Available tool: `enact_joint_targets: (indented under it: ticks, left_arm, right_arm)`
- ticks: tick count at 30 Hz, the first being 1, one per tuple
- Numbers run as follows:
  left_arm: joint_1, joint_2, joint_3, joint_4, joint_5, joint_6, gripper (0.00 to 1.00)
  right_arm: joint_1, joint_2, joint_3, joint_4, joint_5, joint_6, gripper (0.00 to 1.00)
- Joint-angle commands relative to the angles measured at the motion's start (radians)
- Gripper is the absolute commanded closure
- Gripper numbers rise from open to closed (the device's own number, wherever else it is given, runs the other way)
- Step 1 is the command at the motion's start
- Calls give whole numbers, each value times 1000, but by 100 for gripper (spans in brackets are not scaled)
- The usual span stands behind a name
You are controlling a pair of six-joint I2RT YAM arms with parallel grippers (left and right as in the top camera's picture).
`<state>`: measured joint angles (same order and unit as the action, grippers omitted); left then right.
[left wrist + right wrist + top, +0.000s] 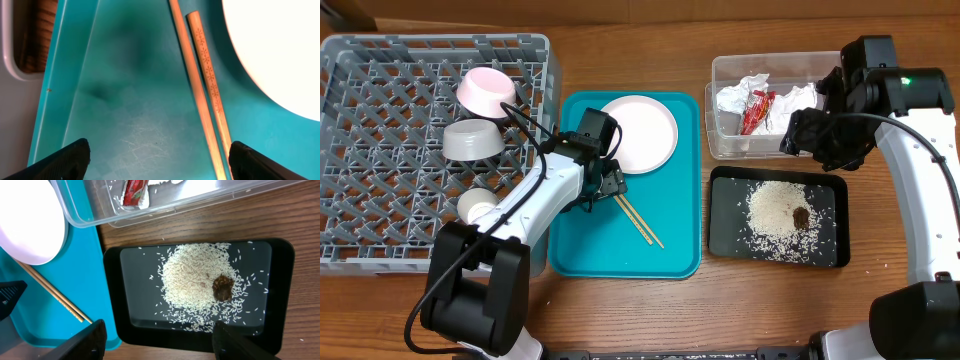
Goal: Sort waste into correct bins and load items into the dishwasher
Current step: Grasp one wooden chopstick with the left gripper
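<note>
While your left tool [162,167] hangs spread and empty over the tray [125,75], the chopsticks [202,95] lie off-centre by one finger, long axis running diagonally from far left to near right; left arm is nearer.

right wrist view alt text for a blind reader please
A shallow black tray holds a pile of white rice with a brown food scrap, under the open, empty right end effector. Beyond it is a clear tub with a red wrapper; left, a teal tray with white plate and chopsticks.
</note>
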<state>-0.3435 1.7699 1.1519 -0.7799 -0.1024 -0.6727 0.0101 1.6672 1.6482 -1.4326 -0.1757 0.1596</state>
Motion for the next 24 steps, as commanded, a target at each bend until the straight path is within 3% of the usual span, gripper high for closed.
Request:
enact_joint_targets:
  ticks: [1,18,21,24]
  left_arm:
    - [2,9,-15,4,-21,23,10]
    - [2,140,-18,14,4,23,6]
    - [3,140,-18,-12,18,23,16]
    - [3,140,-18,-27,22,23,47]
  right_arm:
    - [4,-21,21,1,-2,-4,31]
    - [3,-21,21,-18,-2,-4,31]
    - [4,-21,21,-18,-2,-4,31]
    - [3,-21,21,-18,-2,-4,31]
